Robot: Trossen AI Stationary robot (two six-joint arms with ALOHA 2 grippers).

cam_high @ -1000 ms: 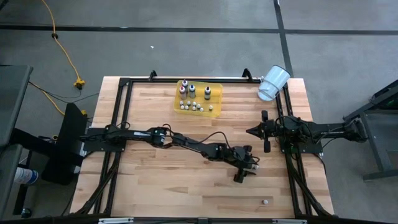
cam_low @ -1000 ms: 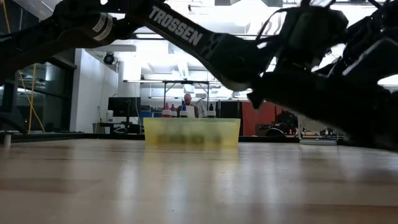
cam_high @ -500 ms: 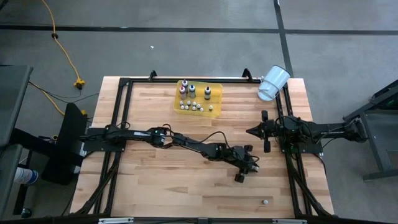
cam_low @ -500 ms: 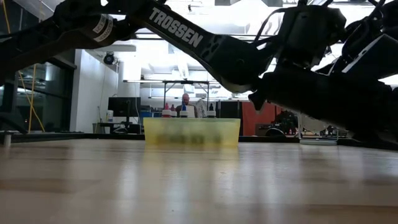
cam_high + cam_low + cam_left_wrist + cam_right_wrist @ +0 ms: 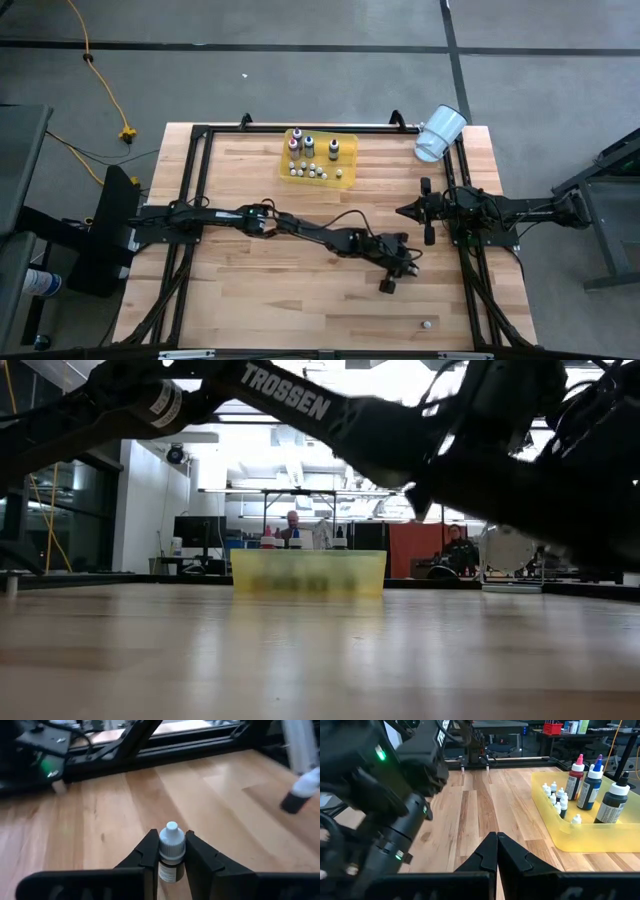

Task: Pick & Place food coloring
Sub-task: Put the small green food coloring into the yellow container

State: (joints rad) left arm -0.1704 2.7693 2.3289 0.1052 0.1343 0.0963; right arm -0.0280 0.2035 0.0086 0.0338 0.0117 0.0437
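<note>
Wooden table (image 5: pixel 260 290) fills the middle and lower part of the high view, ringed by a black frame (image 5: pixel 200 131). Across it the left arm (image 5: pixel 220 217) stretches from the left edge toward the right half, while the right arm (image 5: pixel 510 208) waits at the right edge, its gripper (image 5: pixel 408 211) pointing inward with fingers pressed together on nothing.

A white cup (image 5: pixel 440 133) lies tipped at the far right corner, on the frame. Near the far edge, around the middle, sits a yellow tray (image 5: pixel 345 176); inside it stand four taller bottles (image 5: pixel 592 776) with red, blue and dark bodies, and a cluster of tiny white-capped ones (image 5: pixel 556 795).

The left gripper (image 5: pixel 171 851) hovers over bare wood well in front of the tray, fingers clenched on a small bottle (image 5: pixel 171 847) with a white cap and dark body, held upright between the pads.

One tiny bottle (image 5: pixel 426 324) stands alone near the front right corner, well apart from everything else.

Beyond the table, the low view shows a person (image 5: pixel 459 547) seated in the room.
</note>
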